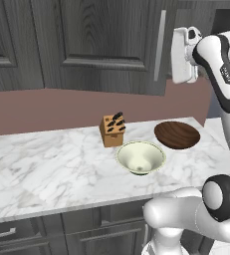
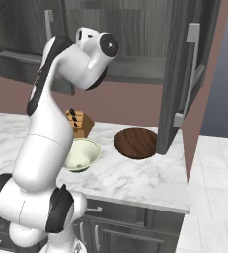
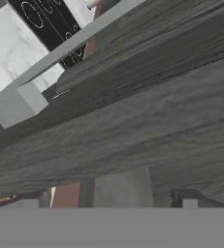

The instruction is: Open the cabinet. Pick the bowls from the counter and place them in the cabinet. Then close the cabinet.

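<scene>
Here the cabinet (image 2: 135, 39) is seen partly opened: its right door (image 2: 182, 84) is swung well out over the end of the counter (image 2: 135, 183), edge-on in the right base view, with the silver bar handle (image 2: 189, 74) on its outer face. The gripper (image 1: 183, 55) is raised to handle height beside the left door in the left base view; its fingertips show wide apart at the bottom of the hand view, so its state is taken as spread wide, with nothing held. In the hand view the wood grain of the door and the grey bar of the handle are seen at very close range, which suggests the hand is kept near the door because the opening step is judged still under way. The two bowls are left on the counter below: the cream-white bowl (image 1: 141, 158) stands near the front, the dark wooden bowl (image 1: 176, 135) just behind and to its right, apart from it, and the knife block (image 1: 112, 130) stands just behind the cream one. Neither bowl is yet lifted, so placing and closing are judged still to be done.
</scene>
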You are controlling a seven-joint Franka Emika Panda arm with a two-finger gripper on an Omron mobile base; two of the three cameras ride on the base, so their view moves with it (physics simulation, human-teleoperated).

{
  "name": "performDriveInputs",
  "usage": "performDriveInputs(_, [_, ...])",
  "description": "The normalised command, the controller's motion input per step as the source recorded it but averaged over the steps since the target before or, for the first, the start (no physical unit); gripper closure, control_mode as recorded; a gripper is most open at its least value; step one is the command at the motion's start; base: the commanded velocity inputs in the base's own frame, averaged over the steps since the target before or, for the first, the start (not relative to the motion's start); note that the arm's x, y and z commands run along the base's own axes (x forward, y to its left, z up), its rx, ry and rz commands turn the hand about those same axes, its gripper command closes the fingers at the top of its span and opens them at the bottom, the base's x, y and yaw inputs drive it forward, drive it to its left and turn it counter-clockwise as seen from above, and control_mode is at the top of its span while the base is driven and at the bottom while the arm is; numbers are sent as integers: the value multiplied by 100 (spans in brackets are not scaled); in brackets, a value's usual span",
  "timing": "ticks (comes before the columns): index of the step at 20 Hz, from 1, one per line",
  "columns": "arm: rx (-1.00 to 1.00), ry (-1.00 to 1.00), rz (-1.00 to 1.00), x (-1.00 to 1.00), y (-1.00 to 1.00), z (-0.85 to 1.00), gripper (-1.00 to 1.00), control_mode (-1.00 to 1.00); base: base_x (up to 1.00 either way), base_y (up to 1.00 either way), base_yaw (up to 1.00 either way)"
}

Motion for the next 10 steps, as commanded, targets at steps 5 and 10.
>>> performDriveInputs(5, [0, -7, 12, -27, 11, 1, -100, -100, 0, 0, 0])
performDriveInputs(10, [0, -12, 10, -77, 31, 5, -100, -100, 0, 0, 0])
